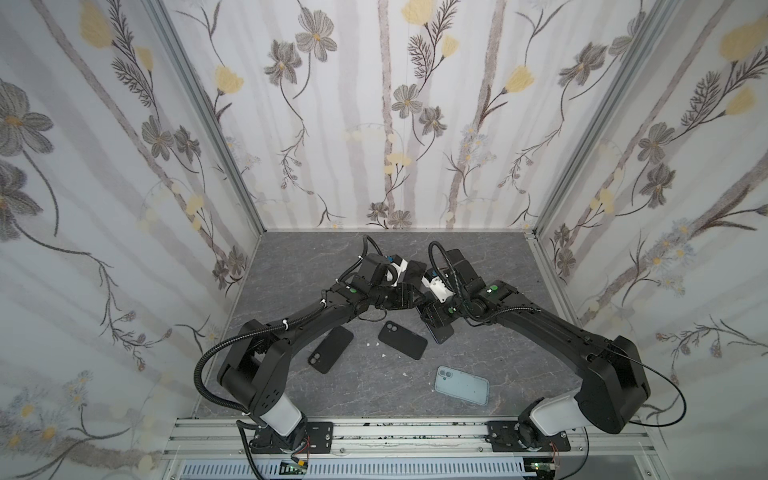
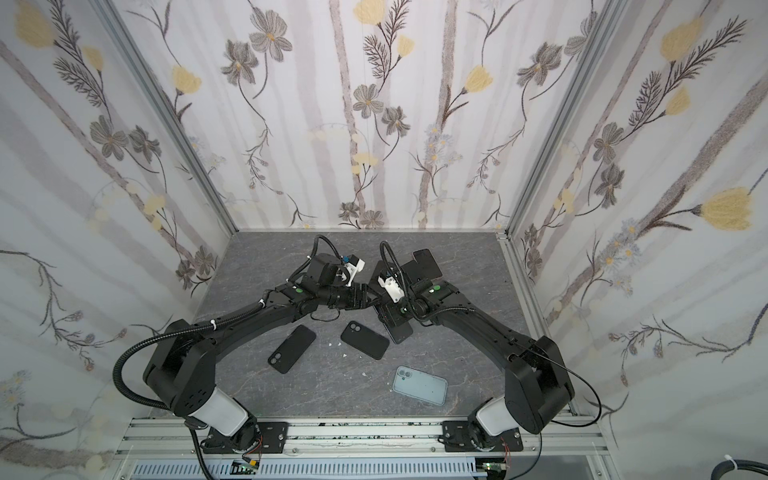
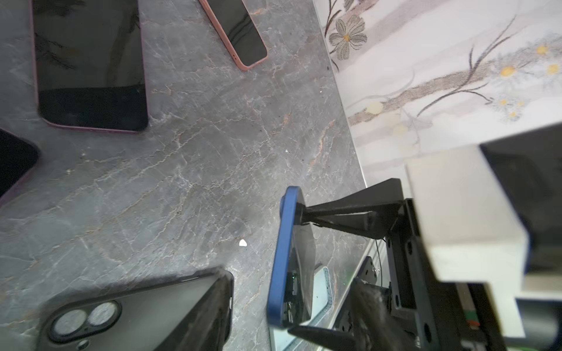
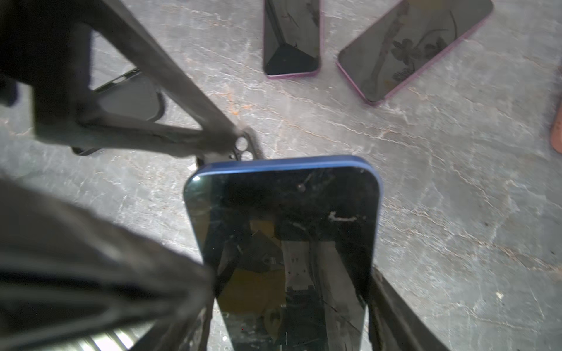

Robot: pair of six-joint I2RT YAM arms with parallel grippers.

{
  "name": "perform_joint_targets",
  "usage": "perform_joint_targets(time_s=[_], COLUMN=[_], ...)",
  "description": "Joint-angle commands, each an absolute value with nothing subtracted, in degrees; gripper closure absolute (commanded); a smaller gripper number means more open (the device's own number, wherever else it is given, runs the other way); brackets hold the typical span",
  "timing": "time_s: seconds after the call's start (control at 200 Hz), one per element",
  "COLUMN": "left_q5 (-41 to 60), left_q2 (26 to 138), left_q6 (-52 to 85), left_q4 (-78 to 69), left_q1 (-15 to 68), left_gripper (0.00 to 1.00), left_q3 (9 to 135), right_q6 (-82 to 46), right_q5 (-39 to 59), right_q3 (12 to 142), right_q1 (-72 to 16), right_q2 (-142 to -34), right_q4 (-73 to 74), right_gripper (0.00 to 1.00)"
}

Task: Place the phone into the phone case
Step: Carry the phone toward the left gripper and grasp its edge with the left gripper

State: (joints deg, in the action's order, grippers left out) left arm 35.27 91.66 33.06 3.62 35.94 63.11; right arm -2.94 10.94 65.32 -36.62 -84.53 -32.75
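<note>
Two cases, near black case and far black case, lie on the table at about eight o'clock from the blue phone. The right gripper clamps the phone's long edges above the table; the left gripper, jaws apart, straddles its free end.

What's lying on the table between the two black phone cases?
Just bare grey table with a few tiny white crumbs, between the left black case and the right black case. Both top views show it.
</note>
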Motion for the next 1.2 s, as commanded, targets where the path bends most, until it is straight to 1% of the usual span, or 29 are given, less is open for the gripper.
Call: perform_joint_targets(time_s=[0.0,0.125,0.305,0.355,0.425,0.455,0.535,0.57,0.629,0.674,0.704,0.774,0.899,1.034,1.199], left_q5=[38.23,39.02,39.80,39.80,39.77,39.73,39.47,39.38,39.09,38.94,38.84,38.50,37.68,36.15,32.70], left_q2=[91.26,91.07,90.27,89.97,89.74,89.59,89.33,89.16,88.86,88.44,88.10,87.06,84.37,80.95,75.57], left_q6=[34.32,34.60,34.55,34.51,34.56,34.59,34.72,34.95,35.37,35.87,36.39,37.83,40.98,44.06,47.49], left_q4=[1.46,1.57,1.49,1.54,1.66,1.67,1.75,1.61,1.42,1.00,0.61,-0.77,-3.94,-7.15,-11.47], left_q1=[35.80,35.85,35.85,35.83,35.79,35.76,35.60,35.53,35.34,35.09,34.92,34.14,32.21,29.49,25.30], left_gripper=[0.41,0.51,0.69,0.75,0.80,0.84,0.87,0.90,0.93,0.97,0.98,1.00,1.00,1.00,1.00], left_q3=[62.28,61.31,60.45,60.38,60.30,60.29,60.07,59.96,59.85,59.63,59.38,58.78,57.57,56.37,55.00], right_q6=[-1.84,-1.92,-2.13,-2.30,-2.31,-2.44,-2.59,-2.65,-2.90,-3.23,-3.40,-4.22,-7.22,-11.43,-17.69], right_q5=[12.22,12.08,11.40,11.17,10.88,10.83,10.47,10.31,9.64,9.41,9.40,9.17,9.94,11.23,11.73], right_q3=[66.33,67.03,67.40,67.45,67.48,67.48,67.50,67.49,67.59,67.72,67.83,68.19,68.94,69.55,70.91], right_q1=[-37.74,-38.92,-39.43,-39.46,-39.59,-39.68,-39.73,-39.73,-39.83,-39.97,-39.91,-39.99,-40.13,-40.08,-40.08], right_q2=[-83.94,-83.94,-83.85,-83.86,-83.86,-83.85,-83.80,-83.67,-83.50,-83.33,-83.17,-82.80,-81.43,-78.98,-75.86], right_q4=[-32.38,-32.21,-31.86,-31.89,-31.95,-31.98,-31.93,-31.99,-31.86,-31.77,-31.74,-31.34,-29.23,-24.67,-19.20], right_gripper=[0.46,0.46,0.46,0.46,0.46,0.46,0.45,0.45,0.43,0.40,0.37,0.26,0.13,0.08,0.08])
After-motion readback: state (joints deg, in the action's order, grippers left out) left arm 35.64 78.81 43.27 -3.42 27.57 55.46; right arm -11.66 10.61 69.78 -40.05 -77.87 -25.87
